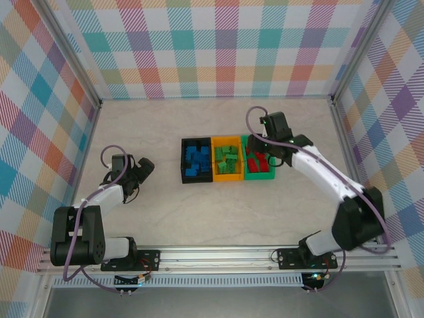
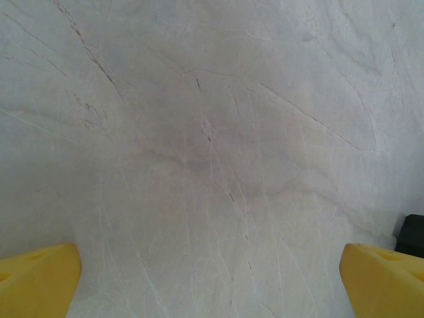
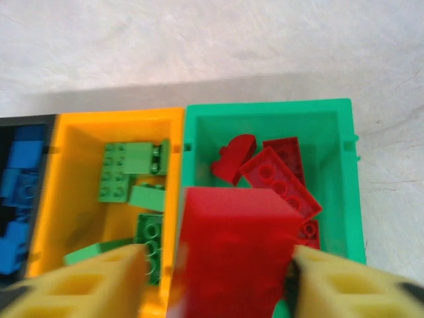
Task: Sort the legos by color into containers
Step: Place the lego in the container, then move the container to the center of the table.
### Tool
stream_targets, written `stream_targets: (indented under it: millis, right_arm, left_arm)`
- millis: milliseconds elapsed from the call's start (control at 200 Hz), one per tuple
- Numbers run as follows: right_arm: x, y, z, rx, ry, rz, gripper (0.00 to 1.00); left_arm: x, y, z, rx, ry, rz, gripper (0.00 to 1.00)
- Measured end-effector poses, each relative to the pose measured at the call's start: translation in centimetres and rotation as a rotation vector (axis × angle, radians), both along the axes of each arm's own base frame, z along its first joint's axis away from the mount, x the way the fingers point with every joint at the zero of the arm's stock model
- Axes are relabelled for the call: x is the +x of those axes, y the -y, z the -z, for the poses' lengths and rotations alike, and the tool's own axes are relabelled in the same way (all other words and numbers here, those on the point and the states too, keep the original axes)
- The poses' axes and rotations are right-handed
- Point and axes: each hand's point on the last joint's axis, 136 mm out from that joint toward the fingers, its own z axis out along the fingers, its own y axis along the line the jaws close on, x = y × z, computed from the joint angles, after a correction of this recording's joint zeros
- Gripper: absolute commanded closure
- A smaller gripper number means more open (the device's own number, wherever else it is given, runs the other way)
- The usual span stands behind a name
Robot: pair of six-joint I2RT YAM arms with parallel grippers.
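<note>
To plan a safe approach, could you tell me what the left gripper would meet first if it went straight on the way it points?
Most likely the bare tabletop: the open left gripper points at it, with nothing between its fingers. Depth is unclear.

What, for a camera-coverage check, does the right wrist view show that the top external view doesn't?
Right wrist: a close look at a blurred red brick between the right tool's yellow fingers, above the green bin, with a gap on one side. Studs on single bricks are readable.
Top external: the left tool, open over the bare table and well apart from the bins, plus the plaid walls.
Both: the black bin holding blue bricks, the orange bin holding green bricks, and the green bin holding red ones.
</note>
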Motion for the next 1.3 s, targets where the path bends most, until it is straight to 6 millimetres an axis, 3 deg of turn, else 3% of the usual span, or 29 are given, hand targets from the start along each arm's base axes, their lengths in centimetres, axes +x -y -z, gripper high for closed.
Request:
stream_targets:
  millis: [150,275,375,510,635,695,795,1020,1300]
  right_arm:
    - [-0.7,0.3,5.3,-0.045,-0.134,-0.009,0.27]
    - [-2.1,0.7,5.7,-0.038,-0.144,-0.017,0.27]
    - [-2.9,1.2,4.0,-0.023,-0.087,-0.018,0.27]
    - [-4.3,2.8,-0.5,-0.012,0.073,0.001,0.24]
    - [-5.2,4.8,-4.4,-0.027,0.224,0.051,0.11]
    - [-5.5,6.1,-5.4,-0.055,0.275,0.093,0.00]
    - [-5.6,8.2,-5.8,-0.120,0.316,0.172,0.01]
    - [-4.6,11.9,-3.8,-0.281,0.354,0.340,0.01]
    - [-2.1,17.2,3.3,-0.480,0.293,0.534,0.01]
  left_arm:
    - [0.1,0.0,-0.5,0.010,0.015,0.008,0.00]
    - [0.2,0.0,-1.1,0.013,0.035,0.012,0.00]
    - [0.3,0.1,-1.2,0.013,0.041,0.014,0.00]
    - [0.5,0.3,-1.4,0.015,0.052,0.024,0.00]
    - [0.8,0.6,-2.3,0.019,0.087,0.035,0.00]
    - [0.9,0.9,-2.9,0.025,0.109,0.049,0.00]
    - [1.0,1.5,-4.1,0.033,0.158,0.074,0.00]
    - [0.7,2.0,-6.3,0.056,0.253,0.105,0.00]
    - [0.4,2.1,-7.6,0.076,0.306,0.121,0.00]
